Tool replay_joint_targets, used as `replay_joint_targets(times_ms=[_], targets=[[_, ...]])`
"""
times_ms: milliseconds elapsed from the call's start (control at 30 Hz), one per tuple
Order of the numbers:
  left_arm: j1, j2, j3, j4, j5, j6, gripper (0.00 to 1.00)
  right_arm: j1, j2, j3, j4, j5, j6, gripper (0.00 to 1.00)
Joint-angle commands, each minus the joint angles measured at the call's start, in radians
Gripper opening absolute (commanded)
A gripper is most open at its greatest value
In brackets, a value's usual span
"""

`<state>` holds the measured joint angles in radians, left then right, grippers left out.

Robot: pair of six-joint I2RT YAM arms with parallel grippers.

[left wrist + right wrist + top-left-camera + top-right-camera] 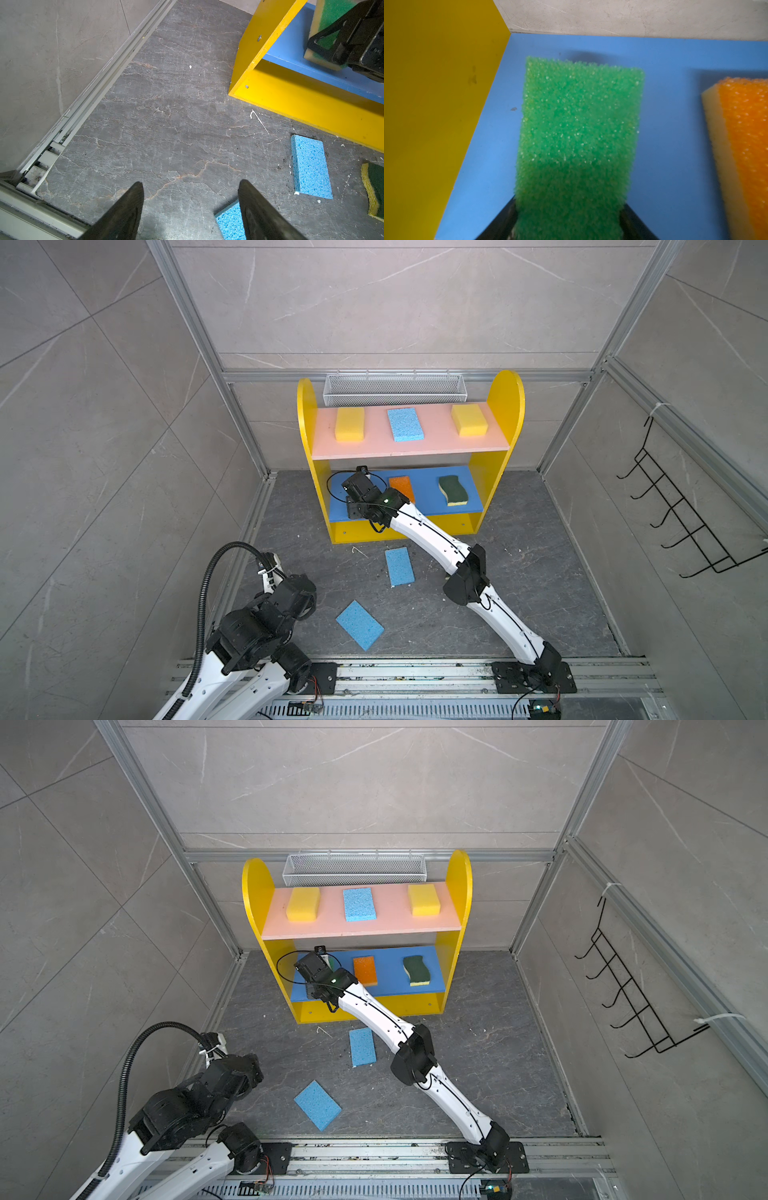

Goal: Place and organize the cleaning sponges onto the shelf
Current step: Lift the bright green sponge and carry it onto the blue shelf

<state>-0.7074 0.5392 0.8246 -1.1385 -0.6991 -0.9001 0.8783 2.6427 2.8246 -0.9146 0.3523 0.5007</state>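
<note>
The yellow shelf (505, 398) stands at the back. Its pink upper board carries two yellow sponges (349, 424) (469, 419) with a light blue sponge (405, 424) between them. On the blue middle board (428, 502) lie an orange sponge (402, 487) and a wavy dark green sponge (453, 490). My right gripper (569, 202) is shut on a bright green sponge (577, 135) at that board's left end. Two light blue sponges (399, 566) (359, 625) and another wavy dark green sponge (375, 195) lie on the floor. My left gripper (190, 184) hangs open and empty over the floor.
A white mesh basket (395, 389) hangs on the back wall behind the shelf. A black wire hook rack (681, 514) is fixed to the right wall. Aluminium rails (87, 104) run along the floor's left edge, close to my left arm.
</note>
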Motion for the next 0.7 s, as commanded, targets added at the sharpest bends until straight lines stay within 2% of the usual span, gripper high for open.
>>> replay_joint_targets(times_ms=[0, 667], targets=[[-0.003, 0.009, 0.015, -0.009, -0.031, 0.007, 0.75, -0.004, 0.03, 0.005, 0.01, -0.001, -0.029, 0.64], [-0.003, 0.01, 0.007, -0.009, -0.031, 0.0, 0.75, -0.008, 0.06, 0.004, 0.086, -0.017, -0.048, 0.67]])
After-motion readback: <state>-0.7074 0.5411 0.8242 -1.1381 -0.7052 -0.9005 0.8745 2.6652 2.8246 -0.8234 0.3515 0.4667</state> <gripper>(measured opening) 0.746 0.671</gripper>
